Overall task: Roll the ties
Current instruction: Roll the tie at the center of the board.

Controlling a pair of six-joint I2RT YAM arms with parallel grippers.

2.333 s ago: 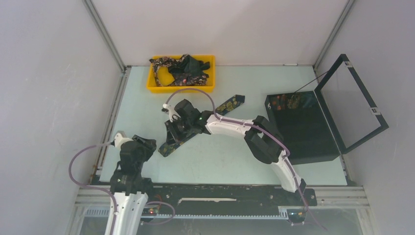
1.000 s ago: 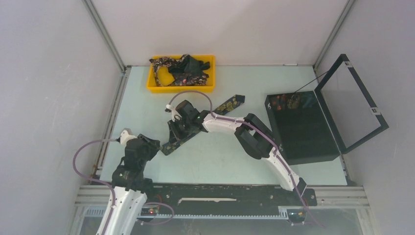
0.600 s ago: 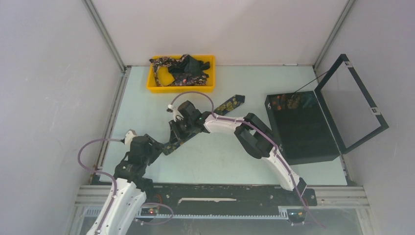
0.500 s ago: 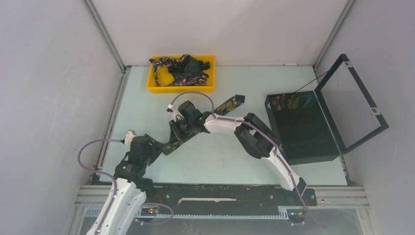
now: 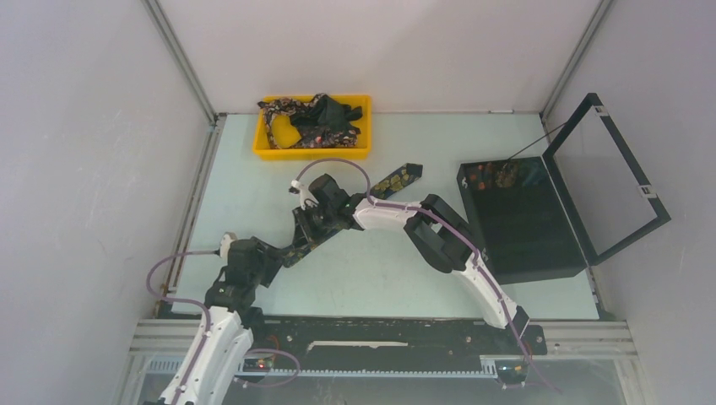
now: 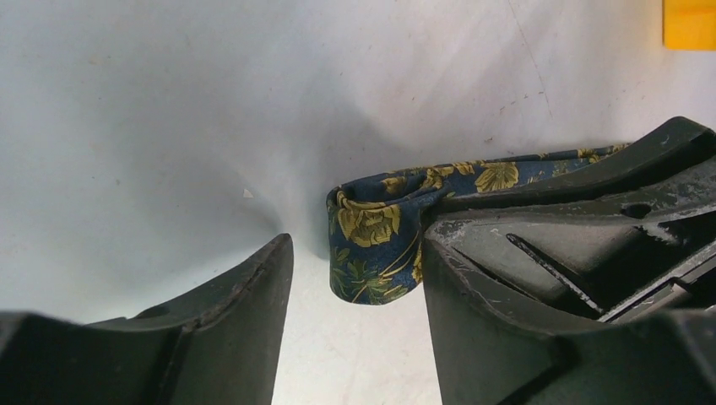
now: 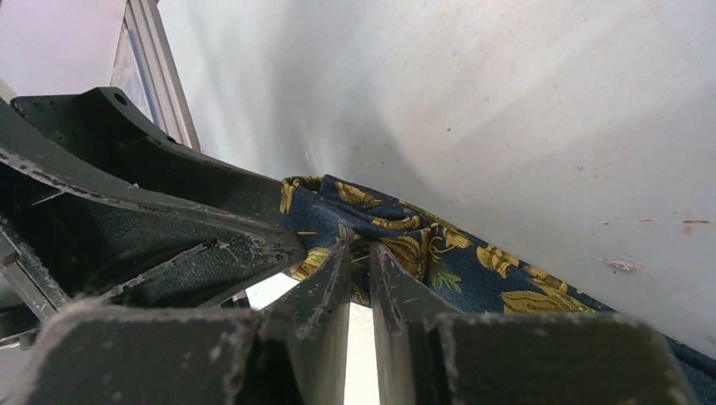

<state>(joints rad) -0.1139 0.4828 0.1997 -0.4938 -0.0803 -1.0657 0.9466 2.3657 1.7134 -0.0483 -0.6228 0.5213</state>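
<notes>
One dark blue tie (image 5: pixel 397 179) with gold flowers lies slanting across the table, its near end folded over. My right gripper (image 5: pixel 306 229) is shut on that folded part, the fingertips pinching a ridge of tie (image 7: pixel 439 257) cloth. My left gripper (image 5: pixel 268 253) stands open at the tie's near end. In the left wrist view the folded end of the tie (image 6: pixel 371 245) sits between my left gripper (image 6: pixel 355 253) fingers, touching neither pad that I can see. The right gripper (image 7: pixel 359 249) has the left one's dark finger close on its left.
A yellow tray (image 5: pixel 312 153) at the back holds several more tangled ties (image 5: pixel 314 118). A black hinged box (image 5: pixel 528 228) stands open at the right, its lid (image 5: pixel 612 177) upright, with patterned cloth (image 5: pixel 496 175) in its far corner. Metal frame rails line the table's edges.
My left arm has come down to the tie's near end and its jaws have widened. The right gripper has kept its hold in place on the tie.
</notes>
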